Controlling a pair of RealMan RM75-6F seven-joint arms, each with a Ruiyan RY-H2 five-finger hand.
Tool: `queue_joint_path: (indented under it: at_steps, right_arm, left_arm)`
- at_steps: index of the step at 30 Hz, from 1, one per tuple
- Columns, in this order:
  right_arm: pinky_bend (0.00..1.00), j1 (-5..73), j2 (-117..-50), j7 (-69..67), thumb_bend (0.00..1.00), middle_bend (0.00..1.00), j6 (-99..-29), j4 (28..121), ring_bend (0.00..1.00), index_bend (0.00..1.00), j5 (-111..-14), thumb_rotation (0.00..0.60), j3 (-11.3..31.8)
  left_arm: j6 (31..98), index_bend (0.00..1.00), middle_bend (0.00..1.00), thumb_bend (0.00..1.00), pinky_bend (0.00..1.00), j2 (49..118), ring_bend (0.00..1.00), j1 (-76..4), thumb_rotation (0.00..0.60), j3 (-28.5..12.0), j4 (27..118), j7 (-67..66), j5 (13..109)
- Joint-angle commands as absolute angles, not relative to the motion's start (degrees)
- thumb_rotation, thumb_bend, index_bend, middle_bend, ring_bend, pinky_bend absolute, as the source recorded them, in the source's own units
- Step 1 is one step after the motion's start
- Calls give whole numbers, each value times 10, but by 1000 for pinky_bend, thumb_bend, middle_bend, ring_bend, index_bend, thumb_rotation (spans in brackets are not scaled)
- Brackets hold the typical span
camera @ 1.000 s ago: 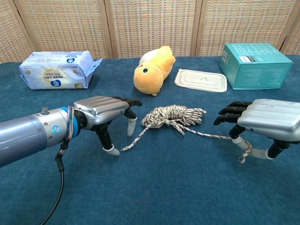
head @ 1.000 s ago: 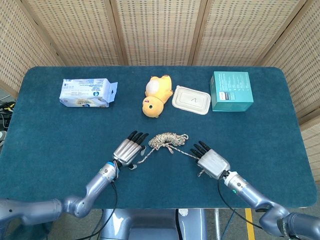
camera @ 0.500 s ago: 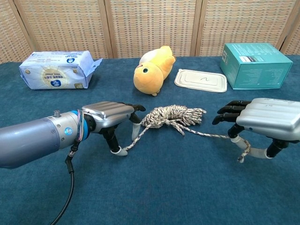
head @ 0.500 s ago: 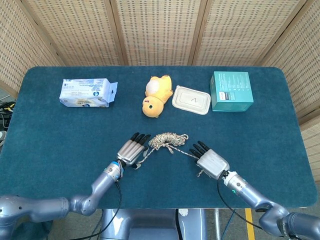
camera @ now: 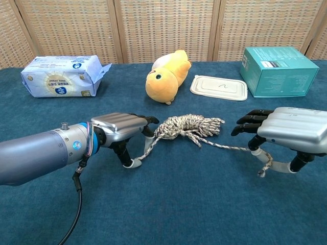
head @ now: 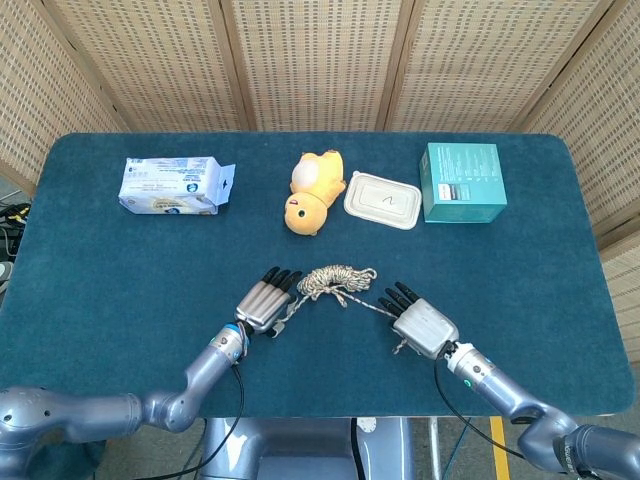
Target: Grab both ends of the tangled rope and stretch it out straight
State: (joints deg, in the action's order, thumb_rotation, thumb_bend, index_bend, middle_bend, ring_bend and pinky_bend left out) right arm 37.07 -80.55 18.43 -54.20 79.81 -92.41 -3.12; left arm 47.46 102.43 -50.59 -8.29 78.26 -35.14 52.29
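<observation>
Two hands at the rope (camera: 188, 125) near the table's front edge: left hand (camera: 118, 128) has one tail between its still-open fingers, right hand (camera: 292, 130) has the other end caught under curled fingers. Middle's one tangled clump, so I'd say the stretching hasn't begun.

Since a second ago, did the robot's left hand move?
Yes. The left hand slid toward the rope bundle, nearer the yellow plush toy side, and now sits over the rope's loose end.
</observation>
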Motion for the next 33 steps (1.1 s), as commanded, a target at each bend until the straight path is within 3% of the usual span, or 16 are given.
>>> queue_joint_path:
  at_steps: [1, 14, 22, 33]
  right_arm:
    - [0, 370, -805, 183, 415, 109, -543, 798, 0, 688, -925, 600, -32]
    - [0, 368, -806, 178, 415, 110, -545, 793, 0, 688, -926, 600, -33]
    - [0, 369, -807, 178, 415, 111, -544, 791, 0, 688, -926, 600, -33]
    - [0, 370, -801, 184, 414, 112, -546, 799, 0, 688, -924, 600, -29]
  left_arm:
    - [476, 531, 0, 340, 0, 1026, 0, -509, 600, -80, 782, -355, 518]
    - [485, 573, 0, 347, 0, 1033, 0, -513, 600, -70, 775, -355, 509]
    - [491, 660, 0, 356, 0, 1032, 0, -514, 600, -68, 774, -355, 506]
    - [502, 666, 0, 400, 0, 1018, 0, -513, 600, -69, 784, -357, 497]
